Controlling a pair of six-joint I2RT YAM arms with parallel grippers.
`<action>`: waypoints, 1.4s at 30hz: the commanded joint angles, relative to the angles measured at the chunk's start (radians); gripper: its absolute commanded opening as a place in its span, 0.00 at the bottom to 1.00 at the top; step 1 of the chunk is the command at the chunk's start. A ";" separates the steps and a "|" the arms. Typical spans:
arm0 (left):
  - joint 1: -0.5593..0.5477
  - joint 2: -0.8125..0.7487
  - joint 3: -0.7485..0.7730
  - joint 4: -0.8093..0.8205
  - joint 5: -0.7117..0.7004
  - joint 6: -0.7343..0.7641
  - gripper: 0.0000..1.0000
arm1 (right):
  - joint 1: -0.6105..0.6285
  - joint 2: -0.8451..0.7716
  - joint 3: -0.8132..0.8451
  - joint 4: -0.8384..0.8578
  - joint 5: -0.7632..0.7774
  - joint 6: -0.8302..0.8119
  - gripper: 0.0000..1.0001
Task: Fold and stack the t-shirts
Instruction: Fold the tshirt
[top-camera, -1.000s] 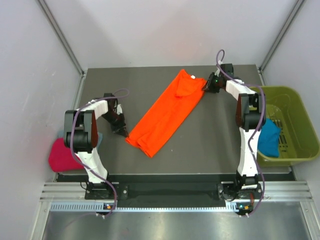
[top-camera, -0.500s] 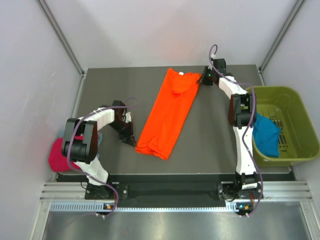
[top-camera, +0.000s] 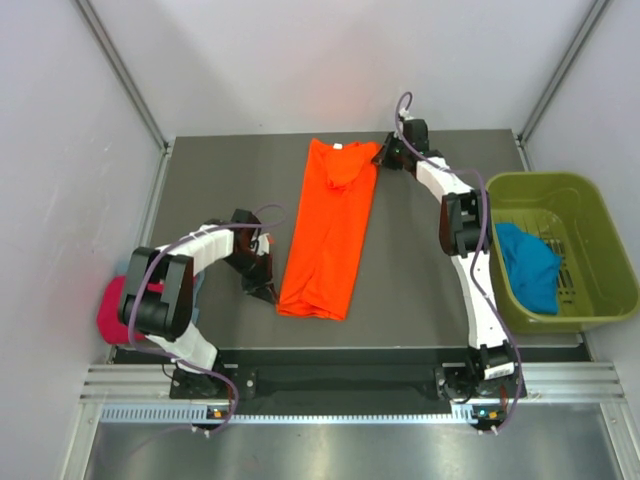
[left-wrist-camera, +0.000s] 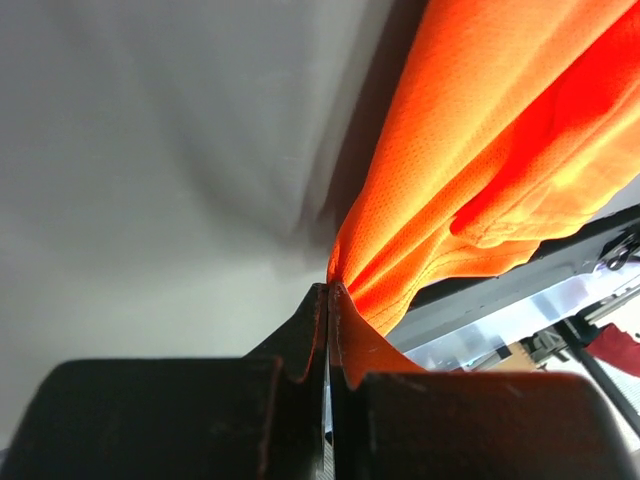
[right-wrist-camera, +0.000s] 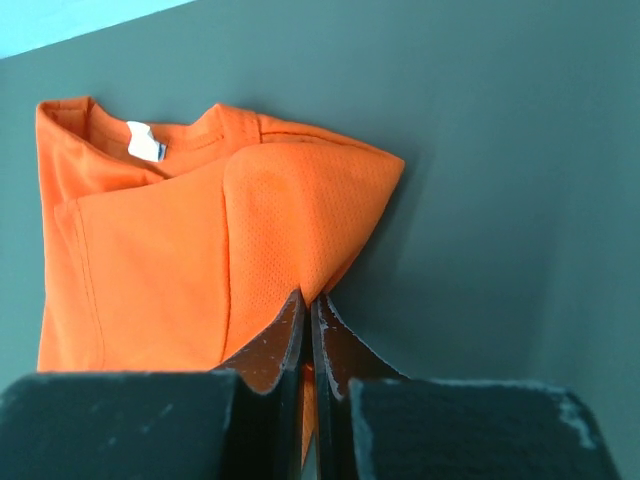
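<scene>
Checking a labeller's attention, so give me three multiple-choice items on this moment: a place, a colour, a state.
1. Where does the teal-blue cloth t-shirt lie? A on a chair; B in the olive-green plastic bin; C on a hanger.
2. What colour is the tag at the collar of the bright orange cloth t-shirt? A white; B black; C yellow.
3. How do the left arm's jaws stand? A wide open; B shut on nothing; C shut on the orange t-shirt.
B: top view shows it inside the bin. A: right wrist view shows it white. C: left wrist view shows orange cloth pinched between them.
</scene>
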 joint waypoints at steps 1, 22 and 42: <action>-0.021 -0.039 -0.016 0.007 0.009 -0.008 0.00 | 0.020 0.019 0.061 0.078 0.003 0.027 0.00; 0.101 -0.165 -0.047 0.048 0.033 -0.065 0.75 | 0.007 -0.870 -1.077 -0.052 -0.320 0.217 0.61; 0.104 -0.114 -0.180 0.208 0.090 -0.172 0.54 | 0.397 -1.047 -1.737 0.471 -0.377 0.581 0.46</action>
